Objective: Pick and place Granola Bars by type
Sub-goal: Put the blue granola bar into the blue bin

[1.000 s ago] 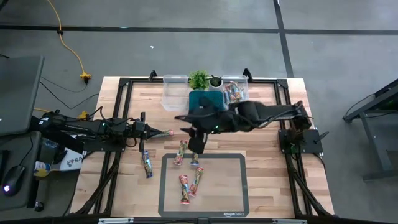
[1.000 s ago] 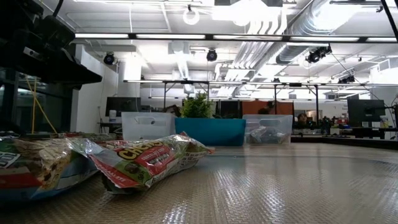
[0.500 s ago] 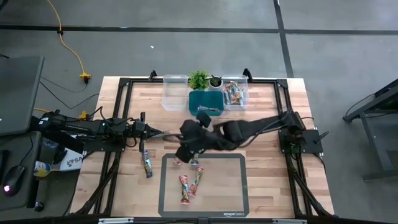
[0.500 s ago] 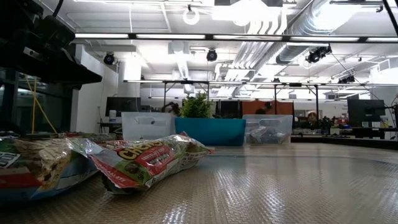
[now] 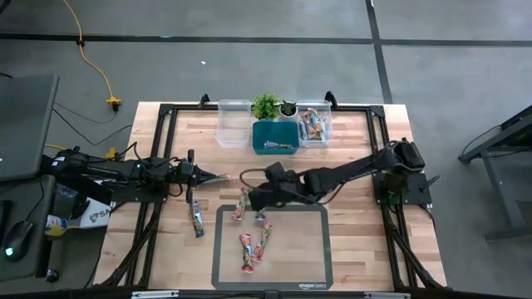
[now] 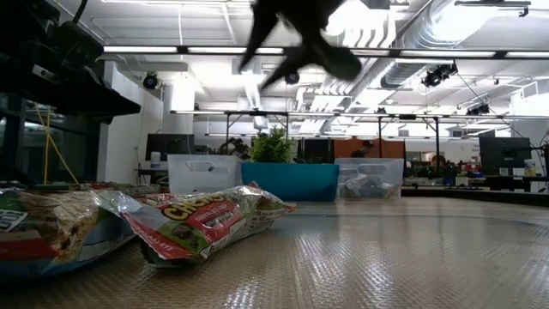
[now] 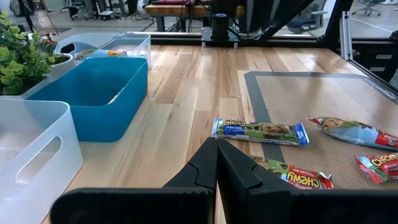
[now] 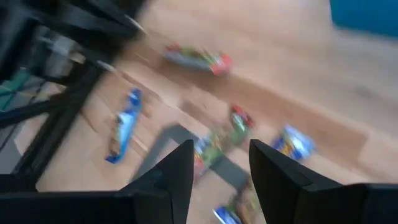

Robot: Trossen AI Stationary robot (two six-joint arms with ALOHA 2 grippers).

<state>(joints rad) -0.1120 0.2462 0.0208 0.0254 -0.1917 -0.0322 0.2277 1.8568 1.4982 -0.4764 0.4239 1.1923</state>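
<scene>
Granola bars [image 5: 252, 241] are loose on and around the dark mat [image 5: 307, 257], which I'll use as the landmark: two lie side by side in the mat's middle, one red-and-green bar [image 5: 241, 203] straddles the mat's far-left corner, a small blue one [image 5: 260, 218] straddles that far edge, and one blue-ended bar [image 5: 197, 218] lies on bare wood off the mat's left side. More bars are already in the clear bin [image 5: 313, 123] beyond the mat's far edge, right of the teal bin [image 5: 274, 135]; something small lies in the teal bin, can't tell what. A second clear bin [image 5: 233, 123] stands left of the teal one, and a green plant [image 5: 266, 105] behind it. Right gripper [image 5: 253, 198] hangs over the mat's far-left corner, above the straddling bar, fingers [image 8: 175, 177] parted with a clear gap and nothing between them. Left gripper [image 5: 226, 178] is parked low over the wood, off the mat's far-left corner, fingers [image 7: 205, 169] pressed together and empty. In the low view a crumpled red-and-green wrapper [image 6: 202, 221] fills the near left of the mat.
</scene>
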